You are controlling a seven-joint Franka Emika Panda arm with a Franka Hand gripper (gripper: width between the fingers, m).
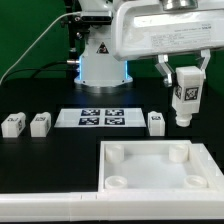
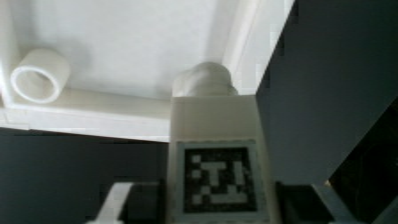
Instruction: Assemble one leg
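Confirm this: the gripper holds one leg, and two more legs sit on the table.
The count is wrong. The gripper holds a leg, but the exterior view shows three more on the table, not two: the outer leg and its neighbour at the exterior view's left of the marker board, a third leg at its right.

The plate (image 1: pixel 150 168) runs off the exterior view's right edge, and the arm (image 1: pixel 160 30) is cut at the top. The wrist view is blurred: the claw shows on each side of the leg, and the picture's edge cuts both.
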